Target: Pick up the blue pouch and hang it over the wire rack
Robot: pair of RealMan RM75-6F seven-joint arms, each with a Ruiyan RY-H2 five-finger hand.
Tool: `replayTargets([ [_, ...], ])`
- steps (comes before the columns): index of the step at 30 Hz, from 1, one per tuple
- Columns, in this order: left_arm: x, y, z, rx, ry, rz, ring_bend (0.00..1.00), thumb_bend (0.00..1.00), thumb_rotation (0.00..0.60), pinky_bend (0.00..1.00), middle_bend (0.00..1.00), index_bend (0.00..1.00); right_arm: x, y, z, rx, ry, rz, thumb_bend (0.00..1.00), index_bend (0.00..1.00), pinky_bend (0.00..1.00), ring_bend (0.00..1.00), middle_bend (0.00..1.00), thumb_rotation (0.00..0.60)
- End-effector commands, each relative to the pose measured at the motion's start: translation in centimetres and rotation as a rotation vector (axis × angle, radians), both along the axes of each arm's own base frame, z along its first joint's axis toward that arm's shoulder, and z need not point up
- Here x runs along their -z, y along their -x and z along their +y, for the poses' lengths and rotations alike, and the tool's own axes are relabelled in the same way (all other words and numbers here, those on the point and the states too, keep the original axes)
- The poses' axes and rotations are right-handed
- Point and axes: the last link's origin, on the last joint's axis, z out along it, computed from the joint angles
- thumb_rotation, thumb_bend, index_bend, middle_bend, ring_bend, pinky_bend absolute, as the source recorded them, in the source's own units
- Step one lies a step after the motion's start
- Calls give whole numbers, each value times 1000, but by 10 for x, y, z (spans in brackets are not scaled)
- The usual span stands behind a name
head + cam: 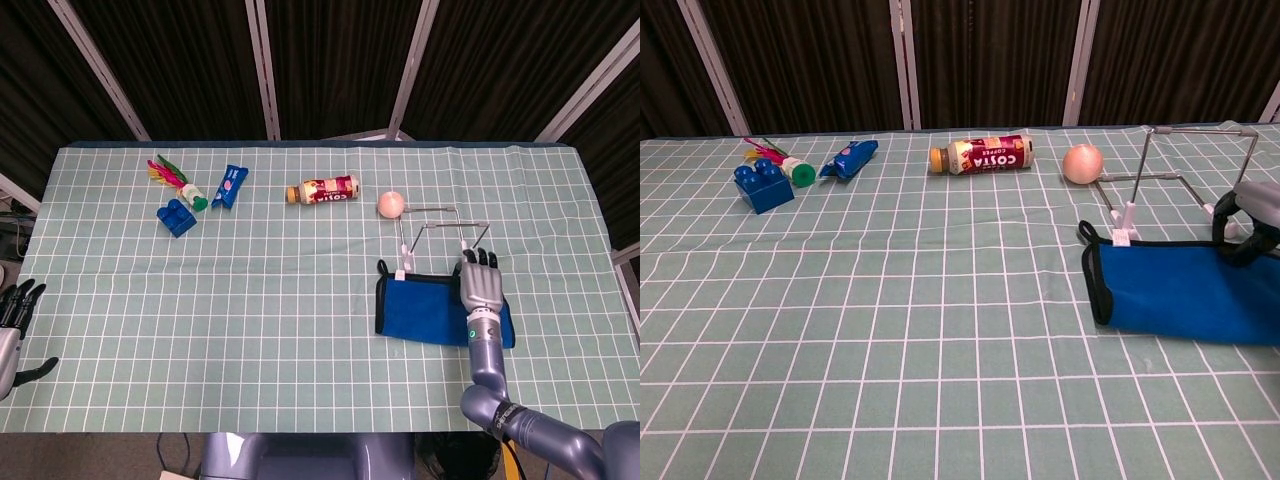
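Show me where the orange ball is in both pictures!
Head view: the orange ball sits toward the far side of the table, right of centre.
Chest view: the orange ball is at upper right, near the back.
Shared landmark: in both, it lies between the lying bottle and the wire rack.

The right hand (480,287) has a pale grey metal back and black fingers (477,258). A small green light glows at its wrist, toward 6 o'clock. Below, the forearm is glossy blue-grey. The left hand (12,318), at 9 o'clock, looks dark with grey casing.
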Motion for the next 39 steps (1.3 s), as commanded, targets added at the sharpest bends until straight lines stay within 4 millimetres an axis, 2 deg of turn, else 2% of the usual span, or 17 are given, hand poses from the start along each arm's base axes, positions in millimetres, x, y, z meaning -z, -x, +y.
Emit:
replayTargets([
  [1,0,0,0,0,1,0,0,0,600,0,0,0,1,0,-1,-1,-2,3,433,663,58,0,110,600],
  [6,1,0,1,-1,3,3,0,0,600,0,0,0,2,0,-3,-10,-4,14,419,664,59,0,111,600],
  [8,1,0,1,-2,2,3,0,0,600,0,0,0,3,-1,-2,-16,0,3,340,647,60,0,110,600],
  [9,2,0,1,-3,2,3,0,0,600,0,0,0,3,-2,-2,-22,3,-2,296,624,61,0,110,600],
  [11,2,0,1,-4,5,3,0,0,600,0,0,0,2,-4,0,-42,6,-11,166,514,65,0,111,600],
  [13,2,0,1,-4,6,4,0,0,600,0,0,0,0,-6,1,-58,8,-14,122,434,66,0,111,600],
  [17,2,-1,1,-4,6,3,0,0,600,0,0,0,-4,-12,7,-101,2,-27,118,373,66,0,111,600],
  [20,2,-1,1,-3,5,1,0,0,600,0,0,0,-9,-16,13,-126,-14,-31,118,361,65,0,111,600],
  [25,0,-2,-2,4,2,-5,0,0,600,0,0,0,-28,-15,34,-167,-61,-29,122,361,64,0,111,600],
  [32,-2,-4,-6,16,0,-14,0,0,600,0,0,0,-50,-6,55,-203,-117,-28,128,361,41,0,111,600],
  [39,-4,-6,-9,30,-2,-21,0,0,600,0,0,0,-63,12,67,-258,-142,77,135,361,39,0,110,600],
])
